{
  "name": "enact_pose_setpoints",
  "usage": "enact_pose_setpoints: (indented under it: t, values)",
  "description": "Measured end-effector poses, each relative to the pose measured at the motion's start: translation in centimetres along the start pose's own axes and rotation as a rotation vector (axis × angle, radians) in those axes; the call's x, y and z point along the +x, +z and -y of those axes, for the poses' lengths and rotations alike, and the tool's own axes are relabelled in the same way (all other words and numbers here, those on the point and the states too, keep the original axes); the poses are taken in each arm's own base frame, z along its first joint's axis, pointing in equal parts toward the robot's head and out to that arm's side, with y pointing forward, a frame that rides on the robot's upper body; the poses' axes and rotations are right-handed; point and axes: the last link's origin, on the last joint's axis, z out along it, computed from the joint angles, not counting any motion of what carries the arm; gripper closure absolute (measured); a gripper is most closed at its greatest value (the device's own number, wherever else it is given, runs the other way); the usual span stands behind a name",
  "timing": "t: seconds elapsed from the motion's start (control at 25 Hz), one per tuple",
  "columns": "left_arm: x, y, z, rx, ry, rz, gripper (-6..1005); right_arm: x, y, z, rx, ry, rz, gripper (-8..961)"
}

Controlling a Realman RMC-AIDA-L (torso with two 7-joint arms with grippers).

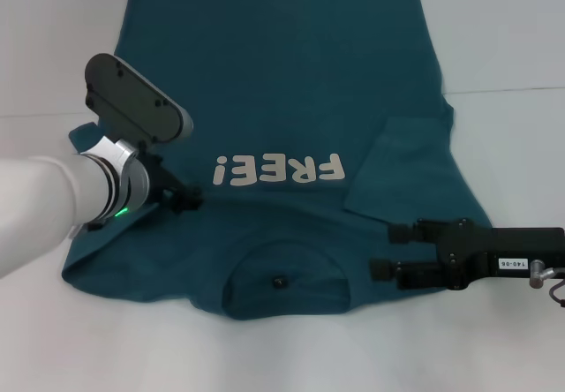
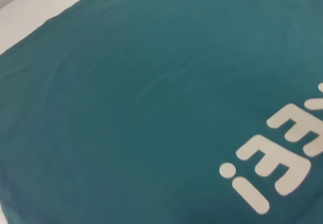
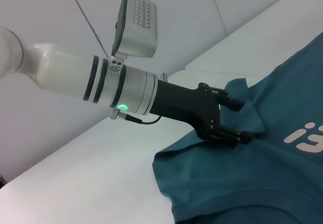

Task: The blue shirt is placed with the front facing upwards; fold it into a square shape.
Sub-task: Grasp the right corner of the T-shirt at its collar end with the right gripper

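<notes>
The blue shirt (image 1: 282, 83) lies flat on the white table, collar (image 1: 282, 273) towards me, white "FREE!" lettering (image 1: 278, 169) facing up. The sleeve (image 1: 402, 171) on my right side is folded in over the chest. My left gripper (image 1: 190, 199) is low at the other sleeve (image 1: 86, 132). In the right wrist view the left gripper (image 3: 245, 119) has its fingers apart, with a raised fold of sleeve cloth (image 3: 247, 90) between them. My right gripper (image 1: 388, 251) stands open well above the shirt's shoulder beside the collar, holding nothing. The left wrist view shows mostly shirt cloth (image 2: 126, 108) and lettering (image 2: 275, 171).
The white table (image 1: 512, 39) surrounds the shirt on all sides, with bare strips at left, right and along the near edge. A seam in the table runs past the far right (image 1: 521, 90). No other objects are in view.
</notes>
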Motion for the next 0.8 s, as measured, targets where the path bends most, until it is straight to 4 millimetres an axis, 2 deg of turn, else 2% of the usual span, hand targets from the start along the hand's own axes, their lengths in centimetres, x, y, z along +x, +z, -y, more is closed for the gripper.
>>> enact_pose_setpoints:
  t: [0.8]
  values:
    - [-1.08,0.45,-0.16,0.025,0.073,0.029,201,-0.23,0.2,0.01,-0.001,-0.005,0.001,7]
